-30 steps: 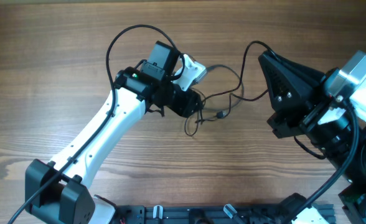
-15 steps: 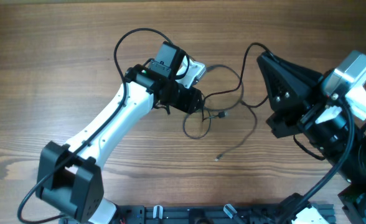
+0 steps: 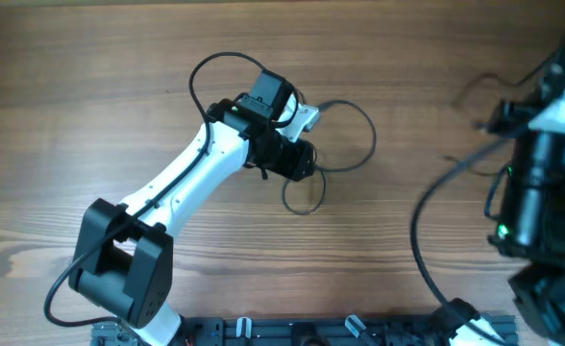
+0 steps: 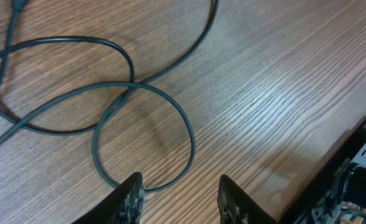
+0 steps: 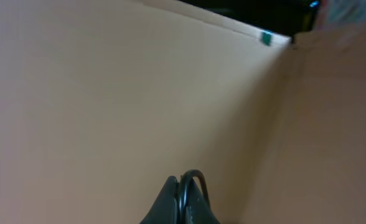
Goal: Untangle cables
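A dark cable lies in loops on the wooden table, with a small loop in front. In the left wrist view the same loops cross each other just ahead of my left gripper, which is open and empty, hovering over them. In the overhead view my left gripper sits over the tangle. My right gripper is shut on a thin black cable, lifted and facing a blurred beige surface. In the overhead view the right arm is at the far right, blurred, with a faint cable strand beside it.
A black rail runs along the table's front edge. The left arm's own cable arcs above the arm. A black frame part shows at the lower right of the left wrist view.
My right arm has swung up and away to the right, carrying the thin cable out of the tangle. The loose end that lay in front is gone. The left arm shifted slightly right.
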